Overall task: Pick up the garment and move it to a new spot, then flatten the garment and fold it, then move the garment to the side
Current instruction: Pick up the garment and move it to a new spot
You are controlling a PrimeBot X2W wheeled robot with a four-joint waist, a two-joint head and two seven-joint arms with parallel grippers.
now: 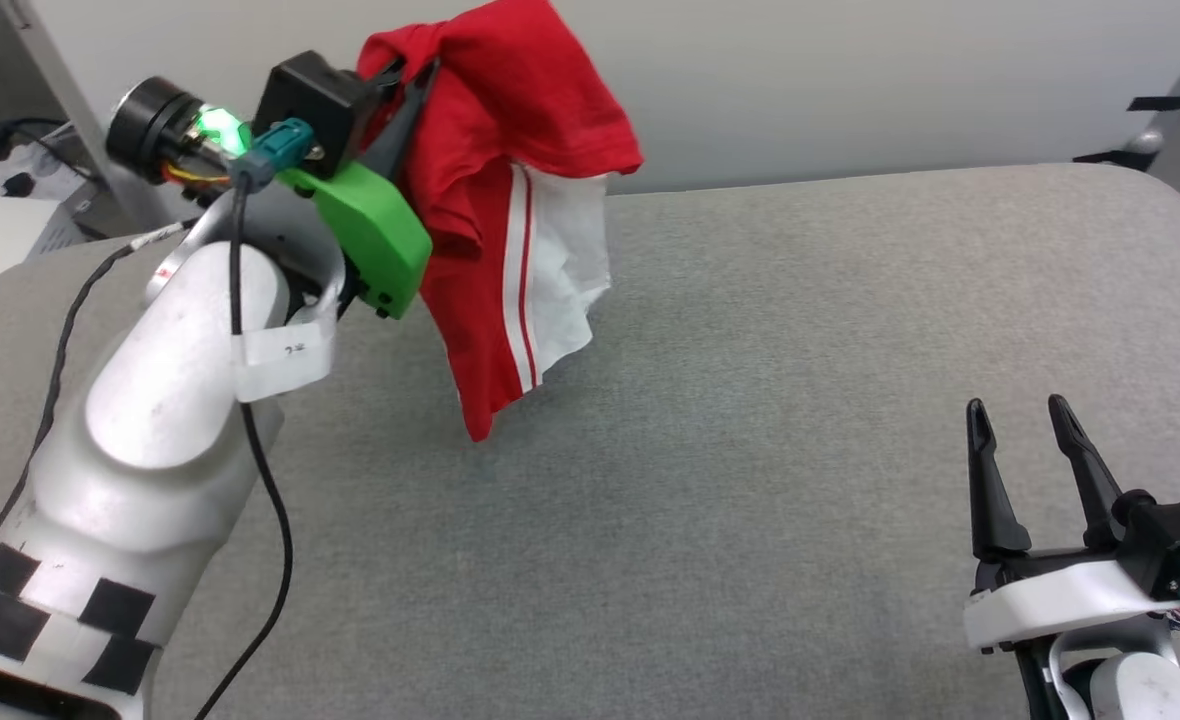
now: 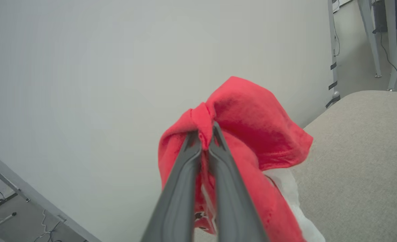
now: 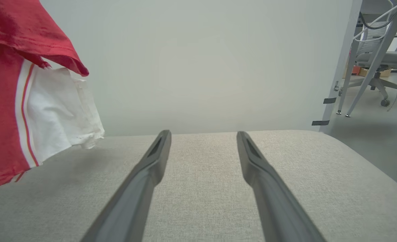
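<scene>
We're on the carry step: left gripper [image 2: 203,134] clamped on a bunch of the garment [image 1: 510,200] dangling at 11 o'clock over the grey pad [image 1: 800,400], right gripper [image 1: 1020,410] spread empty at 4 o'clock, so next we'd reckon lower it somewhere fresh

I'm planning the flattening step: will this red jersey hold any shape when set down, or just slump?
Probably floppy: pinched at one bunch by the left hand, the red jersey hangs in loose folds, white part drooping. Likely light: that small pinch carries it all. It should slump on the grey padded surface and need spreading.
</scene>
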